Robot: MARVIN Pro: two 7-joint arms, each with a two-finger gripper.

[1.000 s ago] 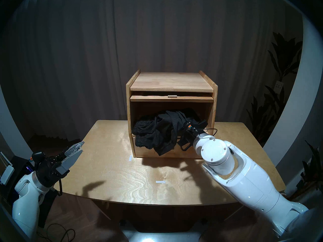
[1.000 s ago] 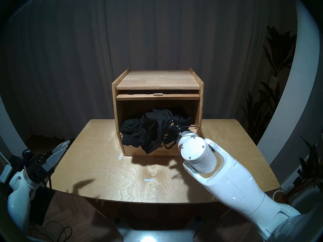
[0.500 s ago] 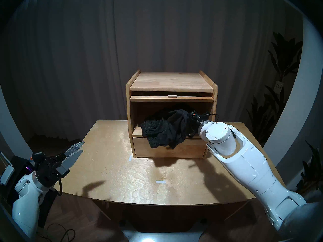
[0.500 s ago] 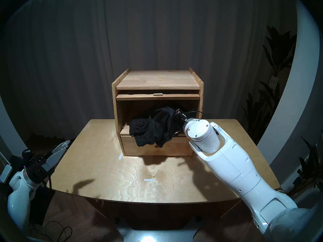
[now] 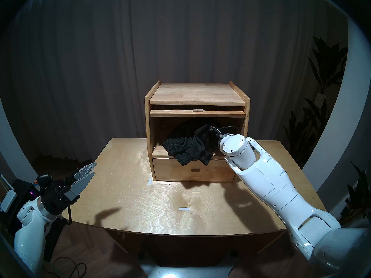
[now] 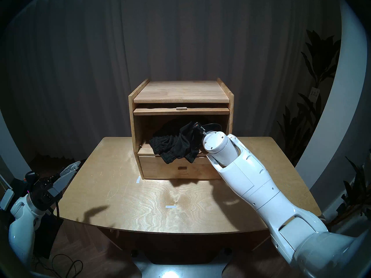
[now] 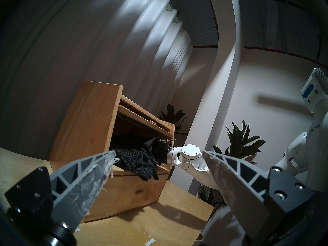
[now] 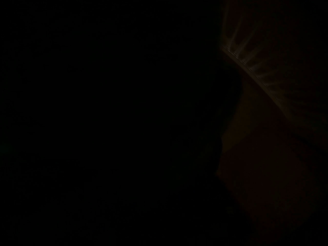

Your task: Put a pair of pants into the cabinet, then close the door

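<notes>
The pants (image 5: 186, 149) lie half inside the cabinet (image 5: 196, 95), cuffs spilling at 6 o'clock over the drawer, door (image 5: 197, 113) unclosed; right gripper's state is hidden, left gripper (image 5: 88, 171) gapes empty.

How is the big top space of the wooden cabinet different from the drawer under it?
The upper compartment stands open, its door slid up under the top; the drawer is shut. The upper compartment holds the pair of pants; part of them droops over the drawer's front. Both are light wood, and door and drawer each have a small knob.
</notes>
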